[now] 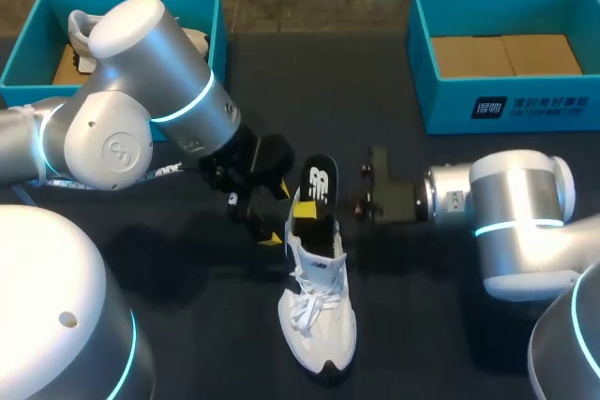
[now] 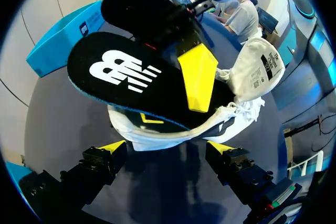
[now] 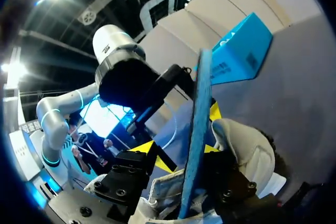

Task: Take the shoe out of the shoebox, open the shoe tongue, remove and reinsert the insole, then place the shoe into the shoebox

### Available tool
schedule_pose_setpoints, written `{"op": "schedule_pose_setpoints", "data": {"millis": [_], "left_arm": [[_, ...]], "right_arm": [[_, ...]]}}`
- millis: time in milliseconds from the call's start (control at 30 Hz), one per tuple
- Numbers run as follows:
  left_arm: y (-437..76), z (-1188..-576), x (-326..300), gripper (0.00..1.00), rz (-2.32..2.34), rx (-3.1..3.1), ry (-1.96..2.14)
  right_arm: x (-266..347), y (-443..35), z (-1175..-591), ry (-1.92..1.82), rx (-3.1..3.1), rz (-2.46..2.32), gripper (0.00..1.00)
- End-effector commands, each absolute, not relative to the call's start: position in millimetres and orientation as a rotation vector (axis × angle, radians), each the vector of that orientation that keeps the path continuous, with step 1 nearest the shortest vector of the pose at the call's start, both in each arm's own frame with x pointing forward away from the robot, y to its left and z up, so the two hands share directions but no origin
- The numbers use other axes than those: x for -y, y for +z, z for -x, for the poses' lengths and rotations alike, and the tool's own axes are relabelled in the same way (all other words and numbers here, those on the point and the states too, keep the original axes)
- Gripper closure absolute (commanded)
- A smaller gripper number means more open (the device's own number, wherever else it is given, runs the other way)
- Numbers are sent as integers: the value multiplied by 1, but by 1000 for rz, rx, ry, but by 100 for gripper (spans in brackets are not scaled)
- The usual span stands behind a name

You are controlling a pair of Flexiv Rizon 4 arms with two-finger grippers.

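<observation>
Right gripper (image 3: 178, 153): half open around black foam insole (image 2: 126, 72), angled half inside white laced sneaker (image 1: 319, 325).
Left gripper (image 2: 167, 148): wide open, empty, at the heel, likely bracing.

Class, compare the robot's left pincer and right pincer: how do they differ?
The left pincer is open, the right pincer half open. The left pincer holds nothing; the right pincer is around the black insole sticking out of the white shoe. Both have yellow tips.
</observation>
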State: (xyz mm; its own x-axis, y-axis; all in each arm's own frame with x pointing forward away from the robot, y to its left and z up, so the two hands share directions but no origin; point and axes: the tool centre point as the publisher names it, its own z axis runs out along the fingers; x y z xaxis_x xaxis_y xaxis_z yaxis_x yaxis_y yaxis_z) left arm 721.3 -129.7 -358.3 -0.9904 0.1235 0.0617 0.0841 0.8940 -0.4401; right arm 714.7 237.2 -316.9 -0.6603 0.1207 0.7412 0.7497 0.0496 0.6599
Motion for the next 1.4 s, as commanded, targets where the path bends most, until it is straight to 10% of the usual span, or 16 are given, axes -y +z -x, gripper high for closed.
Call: {"op": "schedule_pose_setpoints", "data": {"millis": [33,367,500,1100,1200,1400], "left_arm": [[-360,-721,130,0,163,2972,686],[-360,-721,130,0,163,2972,686],[-360,-721,130,0,163,2972,686],[-360,-721,130,0,163,2972,686],[-360,-721,130,0,163,2972,686],[-360,-721,130,0,163,2972,686]], "right_arm": [[-235,-316,-723,-1644,1835,867,57],[-230,-321,-721,-1688,1800,900,60],[-233,-320,-719,-1694,1806,904,100],[-243,-338,-691,-1549,1789,1024,100],[-242,-328,-692,-1563,1832,1009,60],[-240,-315,-695,-1605,1891,1002,53]]}}
